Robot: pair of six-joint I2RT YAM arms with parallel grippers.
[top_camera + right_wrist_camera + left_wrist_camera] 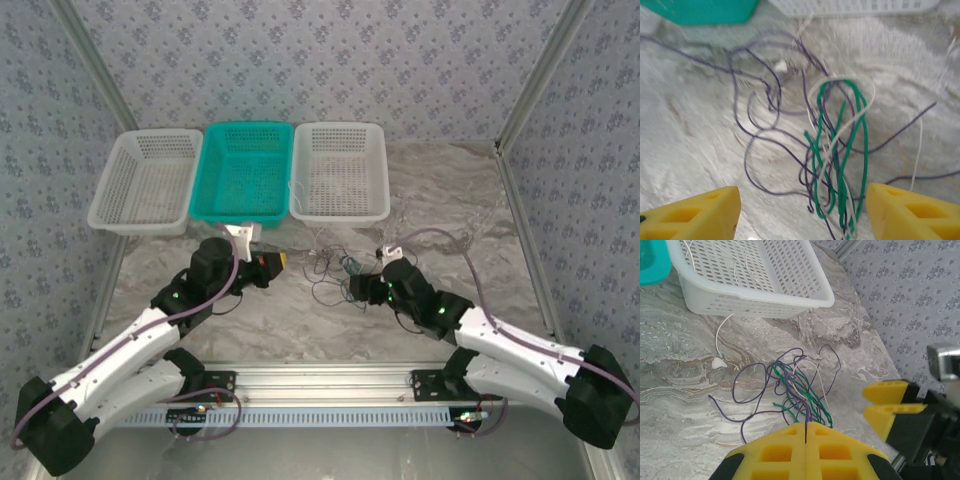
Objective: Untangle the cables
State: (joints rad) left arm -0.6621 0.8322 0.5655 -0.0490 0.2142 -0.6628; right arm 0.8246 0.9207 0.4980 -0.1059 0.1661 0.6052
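The cables (335, 270) lie as a tangle of thin green, dark purple and white wires on the marble table between my two grippers. My left gripper (275, 263) is shut on one dark purple cable, which runs out of the closed yellow jaws (805, 426) into the tangle (800, 385). My right gripper (358, 288) stands open just right of the tangle. In the right wrist view its yellow fingertips sit wide apart on either side of the green and purple loops (835, 150), with the gripper (802, 210) holding nothing. The right gripper's fingers (890, 405) also show in the left wrist view.
Three baskets stand in a row at the back: a white one (140, 222) on the left, a teal one (238, 213) in the middle, a white one (340, 215) on the right. The right basket (755, 305) holds a few white wires, and one trails out over the table.
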